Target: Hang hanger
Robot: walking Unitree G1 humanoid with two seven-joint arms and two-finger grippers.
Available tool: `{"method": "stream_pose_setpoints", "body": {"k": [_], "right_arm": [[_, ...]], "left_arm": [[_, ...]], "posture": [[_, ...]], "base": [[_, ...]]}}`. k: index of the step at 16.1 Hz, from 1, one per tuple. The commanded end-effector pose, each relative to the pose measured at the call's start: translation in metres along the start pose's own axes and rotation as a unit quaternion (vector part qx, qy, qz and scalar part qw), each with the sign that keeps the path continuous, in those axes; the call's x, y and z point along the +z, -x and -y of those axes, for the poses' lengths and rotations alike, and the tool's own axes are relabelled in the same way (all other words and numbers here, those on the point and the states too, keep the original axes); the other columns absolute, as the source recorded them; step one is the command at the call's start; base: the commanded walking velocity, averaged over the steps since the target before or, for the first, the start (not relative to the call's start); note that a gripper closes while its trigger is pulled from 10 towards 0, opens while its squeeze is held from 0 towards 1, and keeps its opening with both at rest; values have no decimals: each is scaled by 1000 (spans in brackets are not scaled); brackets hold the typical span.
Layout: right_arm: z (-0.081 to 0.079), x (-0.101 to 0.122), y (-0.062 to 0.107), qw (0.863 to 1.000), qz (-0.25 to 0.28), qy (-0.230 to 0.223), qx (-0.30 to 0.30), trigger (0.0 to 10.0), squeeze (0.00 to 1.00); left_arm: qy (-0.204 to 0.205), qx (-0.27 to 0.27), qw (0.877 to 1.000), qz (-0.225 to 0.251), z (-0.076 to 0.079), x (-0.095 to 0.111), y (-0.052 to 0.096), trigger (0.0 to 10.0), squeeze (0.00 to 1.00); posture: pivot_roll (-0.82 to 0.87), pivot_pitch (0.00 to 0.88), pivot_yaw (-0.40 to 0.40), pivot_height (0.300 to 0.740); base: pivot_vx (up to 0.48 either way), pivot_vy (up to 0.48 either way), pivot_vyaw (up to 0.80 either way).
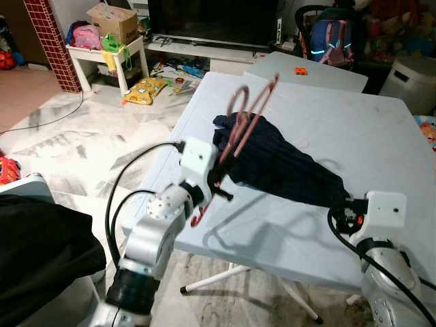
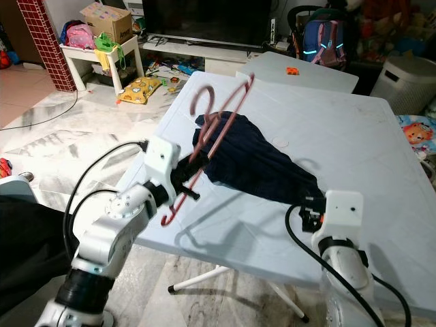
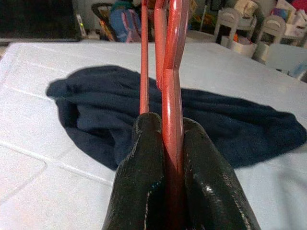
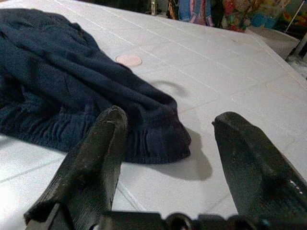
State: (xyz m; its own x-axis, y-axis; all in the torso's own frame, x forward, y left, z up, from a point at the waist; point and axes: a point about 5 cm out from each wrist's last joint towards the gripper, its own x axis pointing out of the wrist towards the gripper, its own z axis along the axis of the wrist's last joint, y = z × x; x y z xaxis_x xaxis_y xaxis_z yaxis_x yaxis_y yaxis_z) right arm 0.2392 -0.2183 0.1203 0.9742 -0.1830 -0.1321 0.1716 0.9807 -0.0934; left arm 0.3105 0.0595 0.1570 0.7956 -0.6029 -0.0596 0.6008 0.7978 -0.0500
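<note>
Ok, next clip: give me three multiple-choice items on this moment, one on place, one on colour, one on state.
1. Where does the garment lie?
A. on the table
B. on the floor
C. on a chair

2. What colour is the hanger?
A. white
B. red
C. green

3. How is the right hand?
A. shut on the garment
B. shut on the hanger
C. open

Key: 1 A, it is spread on the white table. 2 B, red in the left hand, which is shut on it. 3 C, its fingers stand apart beside the garment's end.
</note>
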Motion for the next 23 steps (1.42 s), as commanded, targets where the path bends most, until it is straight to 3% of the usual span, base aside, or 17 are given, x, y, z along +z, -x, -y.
{"method": "stream_pose_setpoints", "body": {"k": [1, 8, 11, 23], "right_arm": [[2, 3, 1, 1000, 8, 1, -3, 10000, 0], [1, 6, -3, 1000, 12, 2, -3, 10000, 0], [8, 9, 2, 1000, 26, 0, -13, 10000, 0], [7, 8, -1, 1000, 21, -1, -11, 10000, 0]], "left_arm": [[-5, -8, 1000, 10, 4, 7, 0, 10000, 0], [-9, -5, 1000, 7, 4, 8, -1, 10000, 0], [-12, -9, 1000, -5, 5, 1, 0, 10000, 0], [-26, -10, 999, -41, 2, -19, 2, 10000, 0]], "posture": [[49, 0, -55, 740], [49, 0, -55, 740], [41, 0, -51, 740], [41, 0, -56, 740]], "base": [[0, 0, 0], [-243, 0, 0], [-287, 0, 0], [-281, 0, 0]]}}
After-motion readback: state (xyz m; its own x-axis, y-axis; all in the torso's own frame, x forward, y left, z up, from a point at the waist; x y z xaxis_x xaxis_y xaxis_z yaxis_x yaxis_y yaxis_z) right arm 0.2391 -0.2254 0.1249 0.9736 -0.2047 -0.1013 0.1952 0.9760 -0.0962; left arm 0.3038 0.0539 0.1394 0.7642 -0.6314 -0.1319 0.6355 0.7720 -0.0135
